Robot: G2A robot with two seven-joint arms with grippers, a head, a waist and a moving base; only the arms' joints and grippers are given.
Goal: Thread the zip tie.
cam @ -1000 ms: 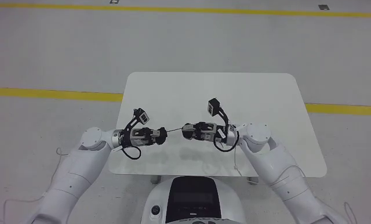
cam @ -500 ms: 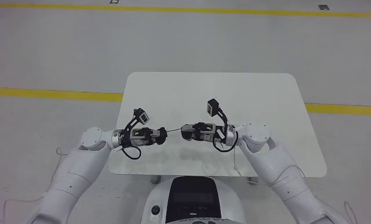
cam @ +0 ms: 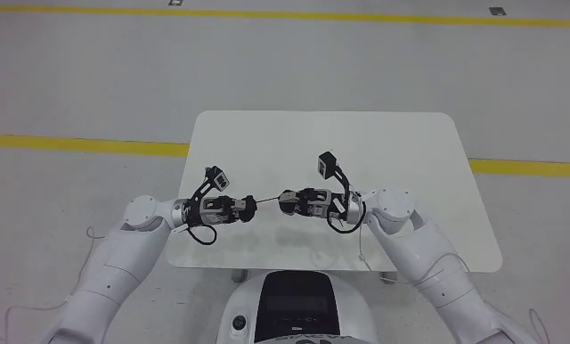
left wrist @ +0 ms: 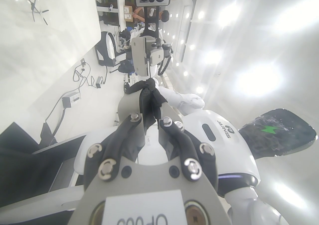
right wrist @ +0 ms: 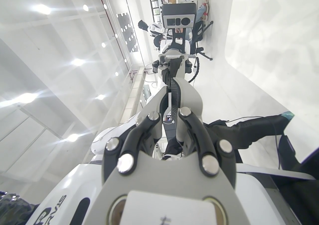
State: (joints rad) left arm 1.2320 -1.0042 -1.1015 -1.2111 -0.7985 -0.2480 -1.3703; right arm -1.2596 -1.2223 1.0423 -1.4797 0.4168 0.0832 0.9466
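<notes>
Alignment is the whole job at this step, as I judge it. You want the strap's tip square to the head's slot before any push, with small moves from one arm while the other serves as anvil.

Top view: left claw [cam: 248, 205] and right claw [cam: 285, 201] face each other nose to nose above the near part of the table [cam: 401, 148], near one another but not touching. The zip tie [cam: 267, 200] shows as a thin dark line bridging the gap, off the tabletop.

Left wrist view: your left claw is clenched on the thin tie; its fingers [left wrist: 130, 107] pinch in with no gap. Whether the tip has entered the head is too small to tell.

Right wrist view: right claw likewise clamped — pads [right wrist: 190, 91] squeezed on a ribbed black strap that runs on toward the other claw.

Watch for the strap bowing sideways — if it buckles, ease off rather than force it.
</notes>
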